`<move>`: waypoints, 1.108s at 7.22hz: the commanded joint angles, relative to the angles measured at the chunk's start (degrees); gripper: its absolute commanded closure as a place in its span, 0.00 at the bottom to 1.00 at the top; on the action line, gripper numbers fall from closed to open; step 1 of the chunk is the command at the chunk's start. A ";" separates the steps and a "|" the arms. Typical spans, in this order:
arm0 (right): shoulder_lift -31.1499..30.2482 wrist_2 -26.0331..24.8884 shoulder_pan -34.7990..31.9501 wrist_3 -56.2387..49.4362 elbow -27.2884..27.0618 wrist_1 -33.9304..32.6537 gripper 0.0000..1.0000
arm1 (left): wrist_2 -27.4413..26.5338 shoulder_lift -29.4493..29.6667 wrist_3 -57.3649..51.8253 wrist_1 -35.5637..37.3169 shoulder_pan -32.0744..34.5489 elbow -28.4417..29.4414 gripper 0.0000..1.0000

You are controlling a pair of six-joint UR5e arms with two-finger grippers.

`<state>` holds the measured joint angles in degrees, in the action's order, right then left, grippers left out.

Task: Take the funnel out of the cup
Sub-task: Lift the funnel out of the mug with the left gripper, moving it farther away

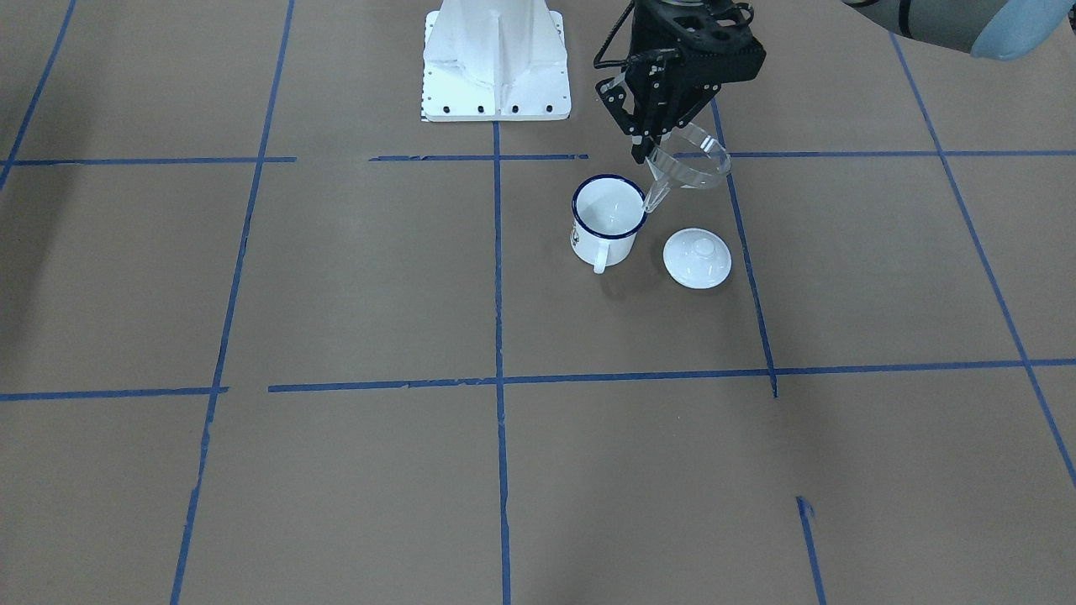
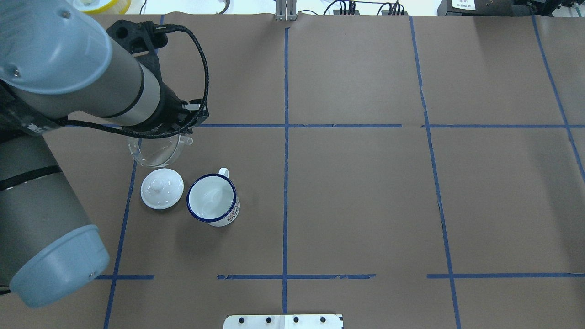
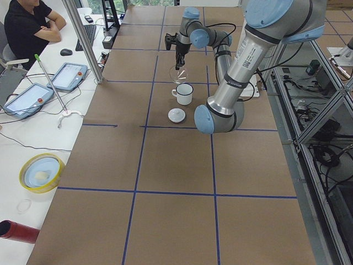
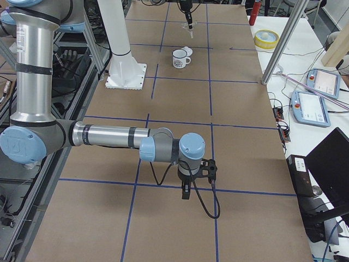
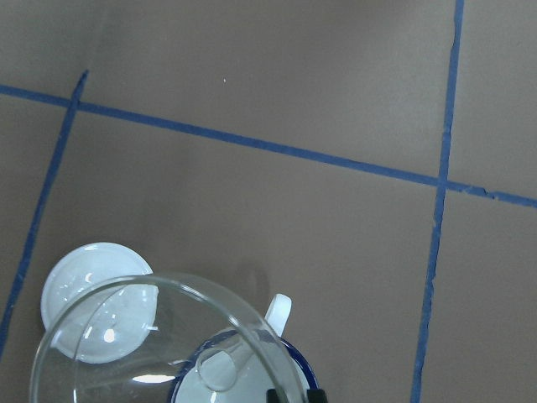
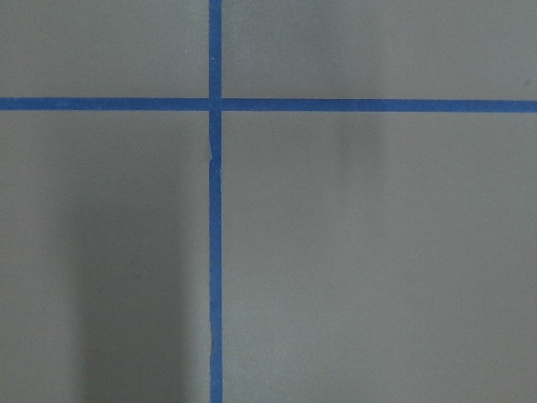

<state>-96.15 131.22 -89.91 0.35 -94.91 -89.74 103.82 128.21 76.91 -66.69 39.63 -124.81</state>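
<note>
The clear funnel (image 1: pixel 702 172) hangs tilted in the air, out of the cup, held by its rim. My left gripper (image 1: pixel 647 147) is shut on that rim. In the overhead view the funnel (image 2: pixel 155 150) sits beyond and to the left of the cup (image 2: pixel 212 199). The white mug with a blue rim (image 1: pixel 607 220) stands upright on the table, its inside bare. The left wrist view shows the funnel (image 5: pixel 126 336) over the mug (image 5: pixel 294 374). My right gripper (image 4: pixel 186 191) shows only in the exterior right view, far from the cup; it is open.
A white domed lid with a knob (image 1: pixel 697 258) lies on the table beside the mug, under the funnel's near edge; it also shows in the overhead view (image 2: pixel 162 188). The robot's white base (image 1: pixel 496 63) stands behind. Blue tape lines cross the brown table paper.
</note>
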 commanded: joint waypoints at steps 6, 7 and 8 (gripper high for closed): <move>0.00 0.00 0.00 0.00 -0.01 0.00 0.00 | -24.76 -7.71 51.00 -63.69 3.71 34.84 1.00; 0.00 0.00 0.00 0.00 -0.01 0.00 0.00 | -30.28 -7.10 53.76 -65.65 0.05 40.29 1.00; 0.00 0.00 0.00 0.00 -0.01 0.00 0.00 | -35.82 -7.10 53.79 -65.85 -3.30 42.69 1.00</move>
<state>-96.15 131.22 -89.91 0.35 -94.92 -89.74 74.54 120.95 128.60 -130.76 40.09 -86.53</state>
